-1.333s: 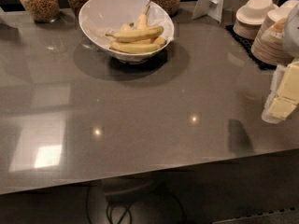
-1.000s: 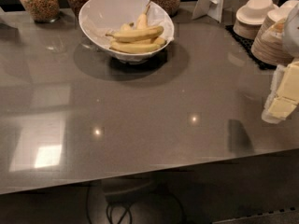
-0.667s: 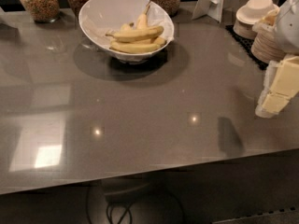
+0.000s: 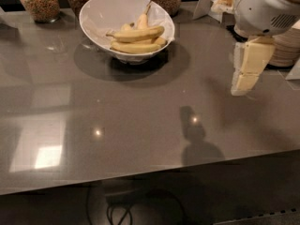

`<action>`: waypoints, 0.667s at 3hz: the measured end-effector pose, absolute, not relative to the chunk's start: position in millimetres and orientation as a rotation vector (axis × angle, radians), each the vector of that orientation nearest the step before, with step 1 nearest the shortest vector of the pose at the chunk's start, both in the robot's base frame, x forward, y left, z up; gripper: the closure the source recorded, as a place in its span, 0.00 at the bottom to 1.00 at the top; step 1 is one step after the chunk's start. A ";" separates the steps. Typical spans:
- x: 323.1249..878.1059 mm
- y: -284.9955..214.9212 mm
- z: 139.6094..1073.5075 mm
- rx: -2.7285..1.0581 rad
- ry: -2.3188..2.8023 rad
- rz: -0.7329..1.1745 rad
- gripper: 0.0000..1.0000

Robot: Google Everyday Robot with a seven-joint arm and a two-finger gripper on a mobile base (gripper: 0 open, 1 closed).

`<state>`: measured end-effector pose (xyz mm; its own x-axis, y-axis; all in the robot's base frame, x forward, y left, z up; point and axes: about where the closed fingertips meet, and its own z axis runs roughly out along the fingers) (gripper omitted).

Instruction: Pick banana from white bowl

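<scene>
End effector (image 4: 242, 88) hovers above table (image 4: 140, 125), well apart from white bowl (image 4: 101, 18).

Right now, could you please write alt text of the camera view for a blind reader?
A white bowl of yellow bananas, a long banana on top, sits at the back of a grey table. The robot's gripper hangs over the table's right side, apart from the bowl.

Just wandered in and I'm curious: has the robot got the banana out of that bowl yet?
Not yet. The banana lies in the white bowl with other bananas, untouched. The gripper hangs over the table, well apart from the bowl, carrying nothing. Reaching over, grasping and lifting are all left.
</scene>
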<state>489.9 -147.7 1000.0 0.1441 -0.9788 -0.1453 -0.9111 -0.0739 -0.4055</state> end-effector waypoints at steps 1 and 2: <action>520.6 -119.4 1010.1 -2.133 1.690 -0.204 0.00; 545.7 -95.4 1022.8 -2.190 1.602 -0.182 0.00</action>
<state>545.7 -95.4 1022.8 0.3282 -0.9344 -0.1383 -0.8797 -0.2490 -0.4051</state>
